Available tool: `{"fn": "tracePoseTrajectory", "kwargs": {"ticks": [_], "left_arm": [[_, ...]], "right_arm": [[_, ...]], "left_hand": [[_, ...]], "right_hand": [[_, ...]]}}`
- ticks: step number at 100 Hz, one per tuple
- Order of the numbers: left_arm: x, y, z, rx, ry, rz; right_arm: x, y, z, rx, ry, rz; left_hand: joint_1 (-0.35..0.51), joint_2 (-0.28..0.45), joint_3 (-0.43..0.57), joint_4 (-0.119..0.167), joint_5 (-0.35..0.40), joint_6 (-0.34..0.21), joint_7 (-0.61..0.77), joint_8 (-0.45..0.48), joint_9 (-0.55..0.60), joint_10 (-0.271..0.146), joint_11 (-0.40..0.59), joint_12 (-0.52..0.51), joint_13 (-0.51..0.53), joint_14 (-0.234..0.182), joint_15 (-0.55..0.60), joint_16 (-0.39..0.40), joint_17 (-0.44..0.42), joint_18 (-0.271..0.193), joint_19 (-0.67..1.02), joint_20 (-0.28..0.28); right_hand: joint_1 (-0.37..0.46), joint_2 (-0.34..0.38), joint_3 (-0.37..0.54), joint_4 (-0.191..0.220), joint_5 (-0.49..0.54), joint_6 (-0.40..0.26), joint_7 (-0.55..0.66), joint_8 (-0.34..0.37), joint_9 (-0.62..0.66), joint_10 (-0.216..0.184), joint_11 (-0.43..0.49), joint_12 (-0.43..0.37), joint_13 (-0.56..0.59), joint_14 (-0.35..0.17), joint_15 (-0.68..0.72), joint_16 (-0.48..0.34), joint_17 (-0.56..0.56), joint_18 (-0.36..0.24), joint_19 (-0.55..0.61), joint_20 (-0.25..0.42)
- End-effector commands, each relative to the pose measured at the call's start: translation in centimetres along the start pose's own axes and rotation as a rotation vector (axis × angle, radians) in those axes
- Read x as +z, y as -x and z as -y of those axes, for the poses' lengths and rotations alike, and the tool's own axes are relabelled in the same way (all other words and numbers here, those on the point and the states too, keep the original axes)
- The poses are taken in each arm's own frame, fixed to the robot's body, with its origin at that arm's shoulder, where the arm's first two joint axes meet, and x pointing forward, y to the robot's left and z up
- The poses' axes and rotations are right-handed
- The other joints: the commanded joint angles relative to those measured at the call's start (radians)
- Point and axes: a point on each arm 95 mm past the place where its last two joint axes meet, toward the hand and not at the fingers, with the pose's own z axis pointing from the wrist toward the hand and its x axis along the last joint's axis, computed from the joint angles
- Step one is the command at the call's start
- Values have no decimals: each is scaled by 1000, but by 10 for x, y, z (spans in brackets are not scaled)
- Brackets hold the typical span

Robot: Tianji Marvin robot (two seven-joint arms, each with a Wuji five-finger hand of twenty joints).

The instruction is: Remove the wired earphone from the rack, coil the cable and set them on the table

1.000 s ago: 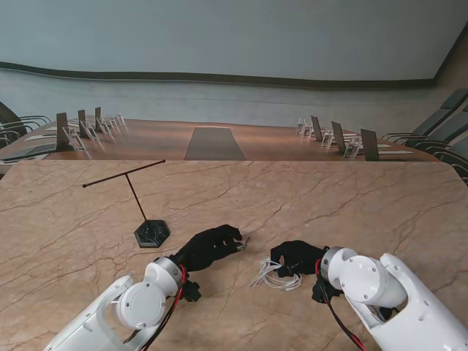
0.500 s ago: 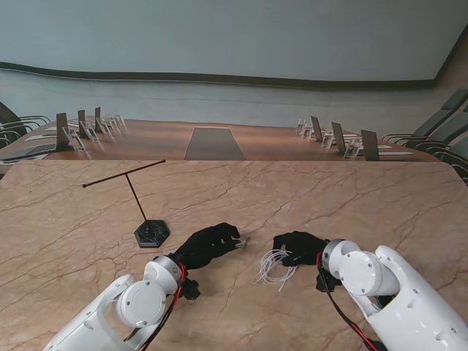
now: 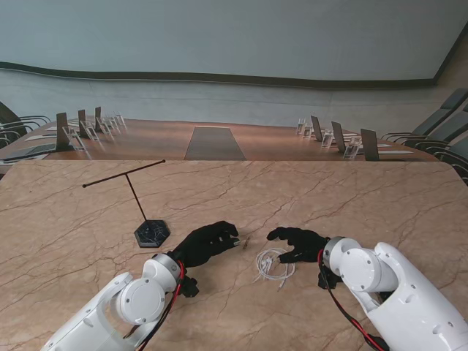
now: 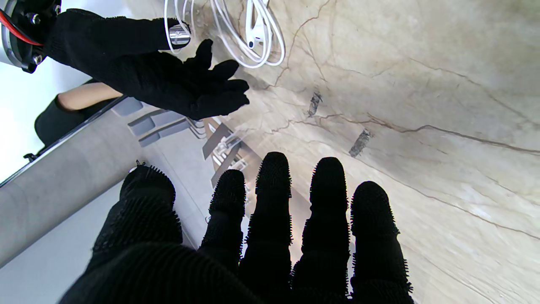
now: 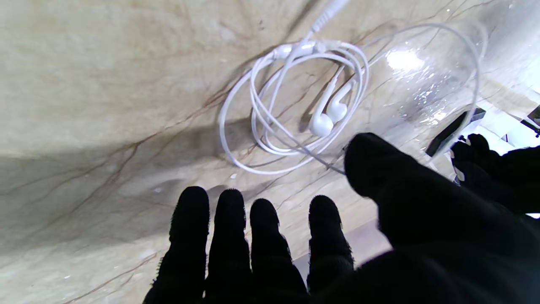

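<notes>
Two black-gloved hands sit low over your beige marble-patterned desk (image 3: 351,197), and between them lies the white wired earphone with its looped cable (image 3: 272,265), flat on the desk and held by neither. From the stand view you get the layout: the thin black T-shaped rack on its dark hexagonal base (image 3: 151,232) stands bare to the far left, well apart from the coil. That view shows the cable only as a small white tangle. Your right wrist view resolves it: several loose loops (image 5: 291,105) with both earbuds lying side by side inside the ring and a stray strand running past the thumb. Your left wrist view catches just one edge of the coil (image 4: 257,38).

Your right hand (image 3: 296,243) hovers just right of the coil, palm down, fingers (image 5: 228,236) extended and slightly apart, gripping nothing. Your left hand (image 3: 208,243) hovers left of the coil, fingers (image 4: 274,202) straight and parted, likewise empty.
</notes>
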Motion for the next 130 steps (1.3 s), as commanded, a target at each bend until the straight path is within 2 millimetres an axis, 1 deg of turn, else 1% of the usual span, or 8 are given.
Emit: {"fn": "tracePoseTrajectory", "kwargs": {"ticks": [1, 21, 36, 50, 70, 100, 110, 130], "left_arm": [[-1, 1, -2, -4, 0, 7], [-2, 3, -1, 10, -12, 4], [-5, 5, -1, 13, -15, 8], [-10, 8, -1, 20, -30, 8], [-16, 12, -1, 28, -43, 15], [-26, 18, -4, 42, -44, 21], [-30, 19, -6, 46, -40, 28], [-38, 21, -7, 51, -30, 36]], "right_arm": [[0, 0, 0, -1, 4, -5], [-6, 6, -2, 7, 34, -9], [-12, 11, -3, 6, 38, 5], [-19, 14, -3, 21, 59, 4], [-32, 19, 2, 59, 86, 2], [-53, 20, 11, 130, 128, -11], [-61, 18, 17, 131, 121, -18], [-76, 15, 30, 134, 128, -39]], "left_hand": [[13, 37, -21, 13, -4, -31, 7, -4, 12, 2, 19, 7, 10, 10, 13, 14, -5, -5, 37, 14], [3, 36, -22, 13, -18, -39, -10, -14, -66, -6, -19, -12, -51, -25, -36, -6, -47, -18, -14, -7], [2, 36, -20, 14, -21, -30, -38, -32, -82, -10, -37, -28, -58, -30, -49, -12, -48, -19, -20, -8], [-3, 34, -19, 14, -24, -28, -86, -69, -115, -28, -105, -93, -91, -66, -134, -65, -75, -23, -91, -38], [-10, 33, -18, 15, -26, -21, -168, -134, -160, -40, -188, -188, -159, -125, -276, -163, -135, -46, -237, -106], [-23, 38, -19, 14, -30, -22, -258, -229, -199, -65, -259, -284, -241, -203, -418, -281, -163, -104, -509, -226], [-32, 41, -19, 14, -55, -37, -267, -252, -247, -91, -275, -332, -286, -239, -467, -327, -161, -134, -668, -271], [-96, 66, -24, 15, -110, -35, -289, -275, -380, -114, -291, -385, -385, -295, -537, -383, -174, -186, -933, -294]], "right_hand": [[-32, 16, -43, -50, -24, 2, -119, 12, -5, -42, -99, -38, 20, -46, -130, -31, -22, -40, -102, 0], [-96, 22, -144, -77, 21, -36, -554, 396, -38, -116, -355, 40, -11, -161, -537, -5, -53, -80, -512, 69], [-118, 36, -213, -83, 41, -28, -609, 188, -47, -146, -433, -35, -15, -203, -620, -82, -50, -128, -677, 99], [-128, 62, -252, -81, 46, -44, -607, 111, -47, -169, -443, -128, -12, -231, -637, -182, -17, -162, -791, -5], [-95, 180, -291, -54, 47, -57, -590, 112, -46, -176, -443, -154, -15, -236, -645, -250, 15, -203, -882, -138], [-150, 279, -424, -41, 34, -86, -587, 293, -46, -199, -445, -161, -17, -262, -660, -342, 45, -239, -951, -269], [-212, 303, -482, -48, 34, -89, -600, 273, -48, -205, -455, -188, -18, -267, -666, -370, 52, -249, -969, -295], [-400, 328, -444, -64, 51, -116, -617, 25, -48, -212, -459, -233, -18, -271, -664, -392, 68, -249, -1003, -363]]}}
